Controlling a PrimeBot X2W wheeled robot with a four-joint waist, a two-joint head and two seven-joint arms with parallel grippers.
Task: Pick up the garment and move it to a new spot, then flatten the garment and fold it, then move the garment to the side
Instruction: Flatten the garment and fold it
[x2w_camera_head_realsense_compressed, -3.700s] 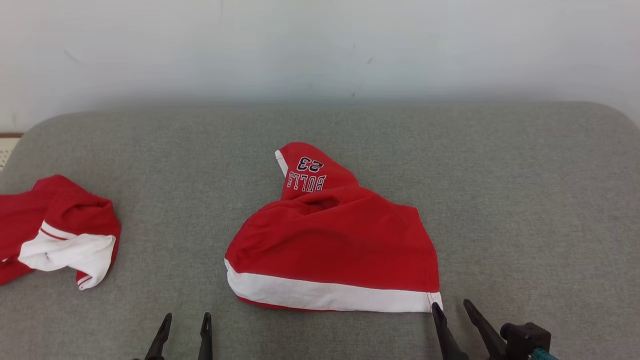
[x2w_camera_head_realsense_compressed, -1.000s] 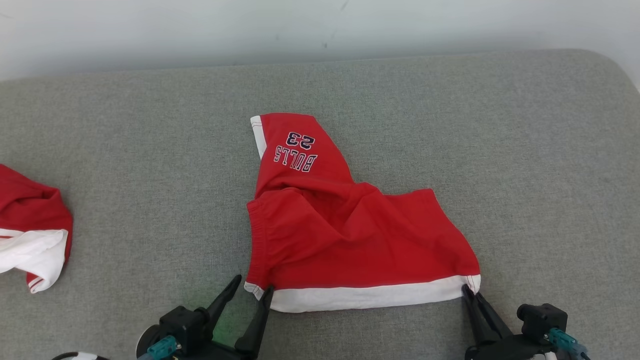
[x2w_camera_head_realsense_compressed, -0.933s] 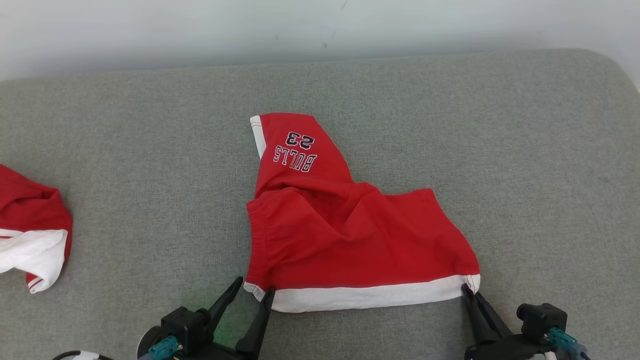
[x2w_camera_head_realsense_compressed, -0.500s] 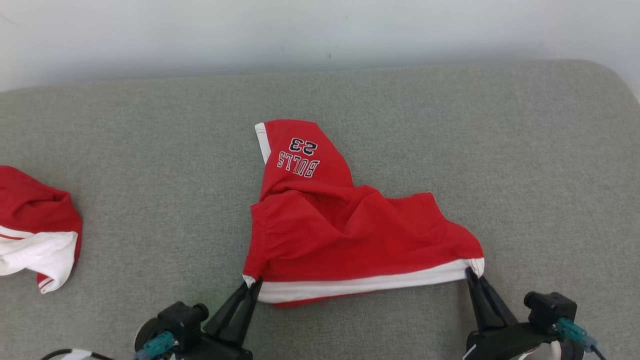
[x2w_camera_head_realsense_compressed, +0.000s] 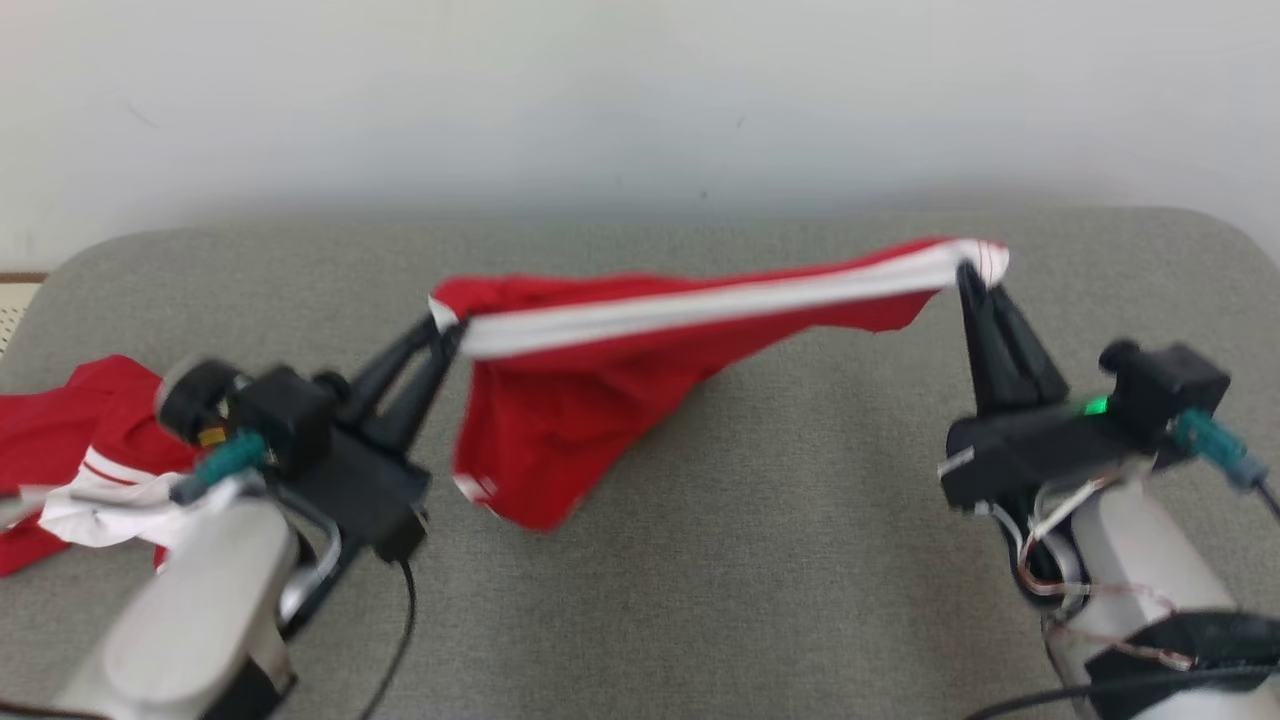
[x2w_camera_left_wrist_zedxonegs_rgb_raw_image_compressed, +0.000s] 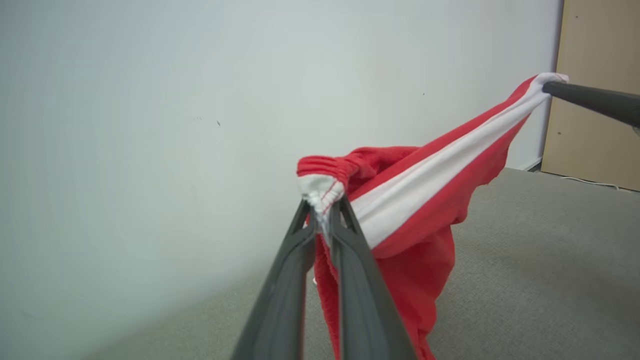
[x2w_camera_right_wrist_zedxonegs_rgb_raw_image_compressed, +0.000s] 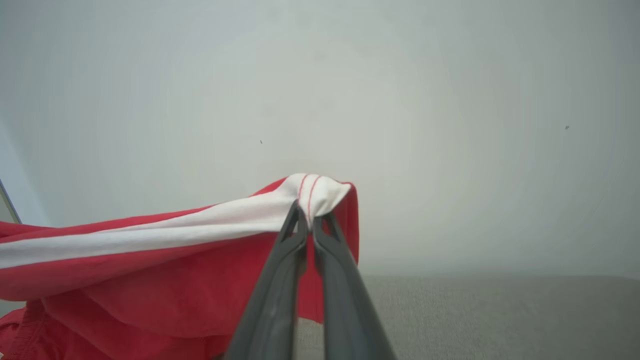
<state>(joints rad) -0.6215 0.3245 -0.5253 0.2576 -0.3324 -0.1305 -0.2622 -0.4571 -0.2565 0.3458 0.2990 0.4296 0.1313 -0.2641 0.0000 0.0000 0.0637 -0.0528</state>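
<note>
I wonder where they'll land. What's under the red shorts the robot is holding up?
Grey cushion shows under the red shorts, stretched between the left claw and right claw. The patch behind the drooping cloth is covered.

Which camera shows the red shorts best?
The head view: the shorts show end to end, stretched between the left gripper and right gripper. Each wrist view shows them close up: a pinched corner and part of the cloth.
</note>
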